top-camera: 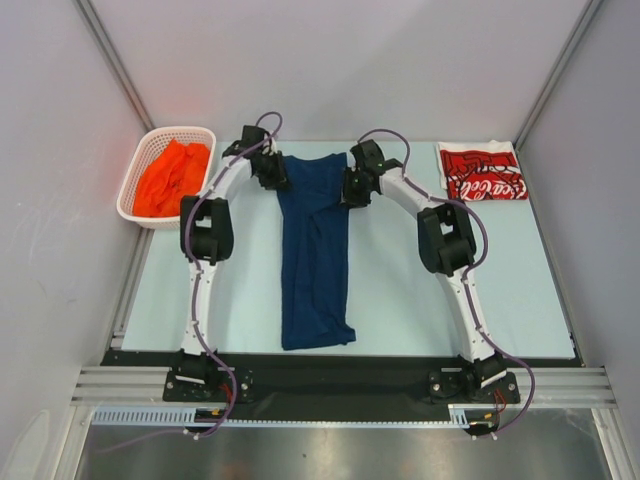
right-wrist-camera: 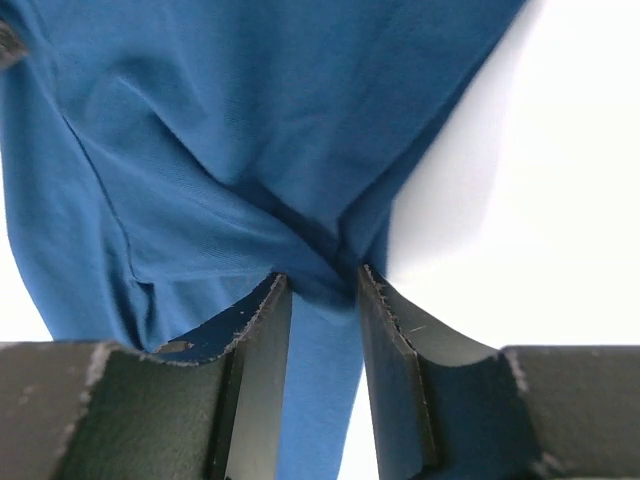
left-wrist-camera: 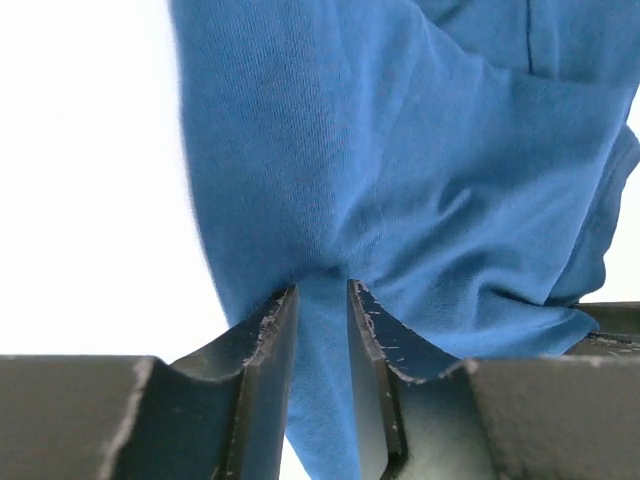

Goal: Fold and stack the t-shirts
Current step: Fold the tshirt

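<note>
The dark navy t-shirt (top-camera: 315, 250) lies as a long, narrow folded strip down the middle of the table, reaching almost to the near edge. My left gripper (top-camera: 270, 172) is open near its far left corner. In the left wrist view the blue cloth (left-wrist-camera: 400, 150) runs between the jaws of that gripper (left-wrist-camera: 322, 300). My right gripper (top-camera: 352, 185) is open near the far right corner, and the cloth (right-wrist-camera: 220, 120) lies loose between its jaws (right-wrist-camera: 325, 285). A folded red t-shirt (top-camera: 482, 172) with white script lies at the far right. The orange t-shirt (top-camera: 172, 178) is crumpled in the basket.
The white lattice basket (top-camera: 128, 190) stands at the far left corner of the table. Grey walls enclose the left, back and right sides. A black strip and metal rail run along the near edge by the arm bases.
</note>
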